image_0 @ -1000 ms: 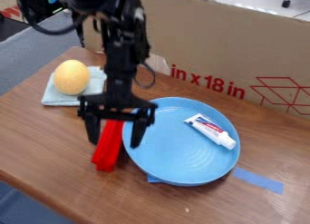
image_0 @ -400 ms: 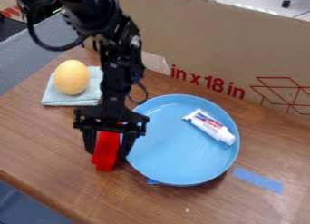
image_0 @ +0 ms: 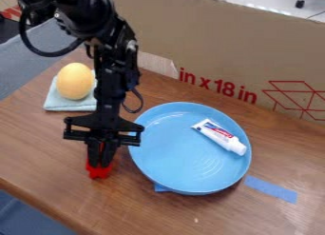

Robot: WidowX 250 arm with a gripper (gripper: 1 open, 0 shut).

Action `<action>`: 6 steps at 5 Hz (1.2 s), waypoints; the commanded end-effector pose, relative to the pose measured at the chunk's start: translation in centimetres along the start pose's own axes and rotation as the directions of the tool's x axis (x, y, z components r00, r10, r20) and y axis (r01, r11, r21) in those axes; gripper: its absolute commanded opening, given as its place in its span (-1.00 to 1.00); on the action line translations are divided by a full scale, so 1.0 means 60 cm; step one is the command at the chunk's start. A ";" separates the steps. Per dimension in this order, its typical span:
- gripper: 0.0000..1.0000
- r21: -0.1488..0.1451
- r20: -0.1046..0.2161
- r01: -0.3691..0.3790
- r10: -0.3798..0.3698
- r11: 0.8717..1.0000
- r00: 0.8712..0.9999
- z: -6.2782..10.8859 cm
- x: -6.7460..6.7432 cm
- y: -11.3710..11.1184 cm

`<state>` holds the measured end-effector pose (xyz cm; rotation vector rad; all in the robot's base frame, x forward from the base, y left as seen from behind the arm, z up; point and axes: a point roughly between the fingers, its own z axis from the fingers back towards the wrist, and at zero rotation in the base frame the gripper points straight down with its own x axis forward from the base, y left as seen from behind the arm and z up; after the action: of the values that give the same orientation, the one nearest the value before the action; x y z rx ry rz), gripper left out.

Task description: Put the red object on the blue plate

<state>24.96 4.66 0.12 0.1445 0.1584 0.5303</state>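
The red object rests on the wooden table just left of the blue plate; only its lower end shows below the black fingers. My gripper points almost straight down and is shut on the red object, its jaws pinched together over the block's upper part. The blue plate is a large round light-blue dish with a raised rim, to the right of the gripper.
A small white tube lies on the plate's right side. A yellow round object sits on a pale folded cloth at the back left. A cardboard box stands behind. Blue tape marks the table at right.
The jaws, spread wide around the red object earlier, have closed on it. The gripper has sunk a little and shifted left in the picture.
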 end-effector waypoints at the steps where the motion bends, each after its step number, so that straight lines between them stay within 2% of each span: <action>1: -1.00 -0.052 0.052 0.027 -0.025 0.998 0.998 0.039 -0.024 0.009; 2: -1.00 -0.096 0.118 0.092 -0.081 0.991 0.990 0.092 -0.026 -0.001; 3: -1.00 -0.114 0.114 0.116 -0.103 0.987 0.988 0.153 -0.015 0.012; 4: -1.00 -0.127 0.173 0.152 -0.129 0.980 0.976 0.208 -0.034 -0.037; 5: -1.00 -0.065 0.172 0.266 -0.252 0.962 0.952 0.240 -0.061 -0.085; 6: -1.00 -0.040 0.192 0.345 -0.332 0.938 0.924 0.235 -0.090 -0.131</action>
<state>26.63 -5.42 11.79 0.1085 0.0341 0.1948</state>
